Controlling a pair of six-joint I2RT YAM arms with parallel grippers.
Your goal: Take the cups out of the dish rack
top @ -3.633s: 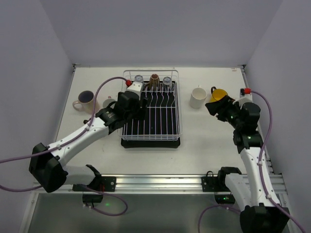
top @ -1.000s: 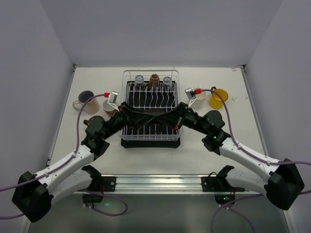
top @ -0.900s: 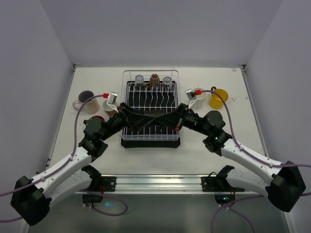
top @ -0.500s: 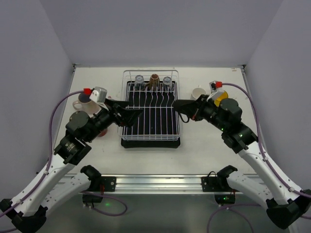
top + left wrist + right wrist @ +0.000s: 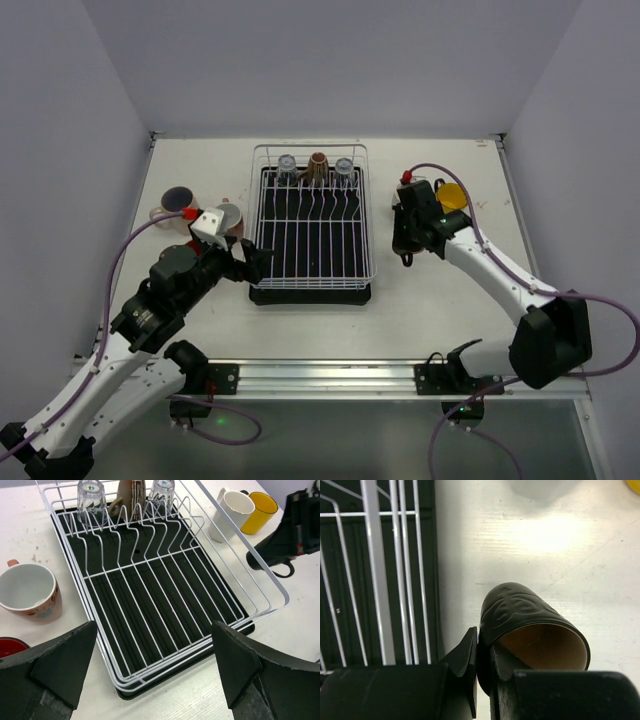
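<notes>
The dish rack (image 5: 310, 262) (image 5: 165, 605) is white wire on a black tray. At its far end stand two clear glasses (image 5: 287, 165) (image 5: 91, 492) and a brown cup (image 5: 318, 166) (image 5: 131, 495). My right gripper (image 5: 405, 232) (image 5: 485, 655) is shut on the wall of a black mug (image 5: 404, 250) (image 5: 532, 617) (image 5: 272, 555), just right of the rack and low over the table. My left gripper (image 5: 250, 266) (image 5: 155, 670) hangs open over the rack's near left corner with nothing in it.
Left of the rack stand a peach cup (image 5: 231, 214) (image 5: 29, 590), a dark-lined mug (image 5: 176, 200) and a red cup (image 5: 7, 647). To the right are a white mug (image 5: 234, 509) (image 5: 540, 485) and a yellow cup (image 5: 453, 196) (image 5: 260, 511).
Both arms have pulled back from over the rack. The right one carried the black mug to the rack's right side and lowered it. The left gripper opened wider and drew back to the near left corner.
</notes>
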